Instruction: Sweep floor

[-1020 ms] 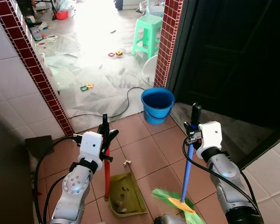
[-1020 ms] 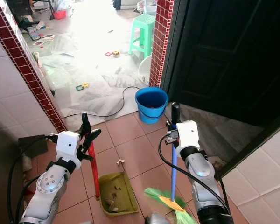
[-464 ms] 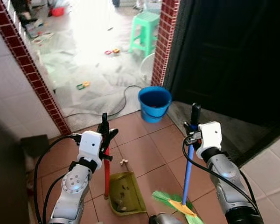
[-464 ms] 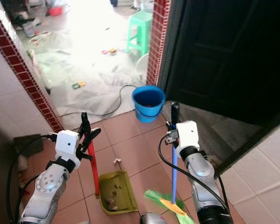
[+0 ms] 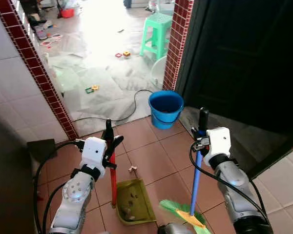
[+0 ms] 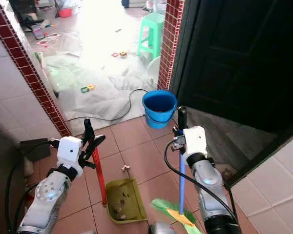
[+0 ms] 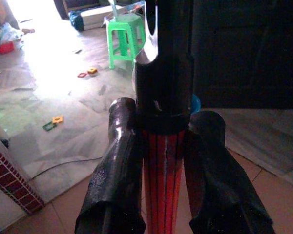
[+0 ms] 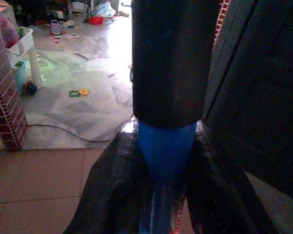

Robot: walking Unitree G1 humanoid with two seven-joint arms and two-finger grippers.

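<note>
My left gripper (image 5: pixel 109 142) is shut on the red handle (image 5: pixel 113 180) of an olive-green dustpan (image 5: pixel 132 202), which rests on the terracotta tiles with bits of debris in it. In the left wrist view both fingers (image 7: pixel 115 170) clamp the red handle (image 7: pixel 162 180) just under its black cap. My right gripper (image 5: pixel 201 131) is shut on the blue broom handle (image 5: pixel 196 178), below its black grip. The green bristles (image 5: pixel 178 209) rest on the floor to the right of the pan. A small white scrap (image 5: pixel 132 169) lies on the tile just beyond the dustpan.
A blue bucket (image 5: pixel 165 108) stands ahead at the doorway beside a red brick pillar (image 5: pixel 178 44). A black cable (image 5: pixel 117 117) crosses the grey floor beyond. A green stool (image 5: pixel 158 34) and scattered toys lie farther out. A dark door (image 5: pixel 244 58) is on the right, a tiled wall on the left.
The view has shifted slightly as the camera moved. Both grippers keep the same hold, and the dustpan and broom stay in place relative to them.
</note>
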